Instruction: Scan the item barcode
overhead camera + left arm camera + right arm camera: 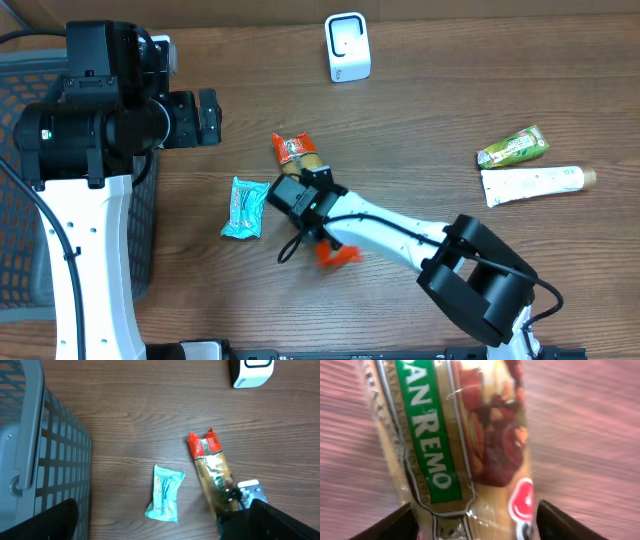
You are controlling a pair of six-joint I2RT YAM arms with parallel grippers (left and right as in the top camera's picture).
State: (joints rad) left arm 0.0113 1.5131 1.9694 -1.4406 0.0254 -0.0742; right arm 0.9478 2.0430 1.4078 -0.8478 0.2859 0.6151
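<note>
A long pasta packet (293, 149) with a red end and a green label lies on the wooden table, also shown in the left wrist view (212, 467). My right gripper (312, 172) is down over its middle. In the right wrist view the packet (465, 445) fills the space between the two dark fingers (390, 525), which straddle it closely, open, with a sliver of gap on the right side. The white scanner (347, 47) stands at the far edge (252, 372). My left gripper (208, 118) hovers wide open with nothing between its fingers (167, 531).
A teal snack packet (243, 208) lies just left of the right gripper. A grey mesh basket (20, 200) stands at the left edge. A green sachet (512, 146) and a white tube (530, 184) lie at the far right.
</note>
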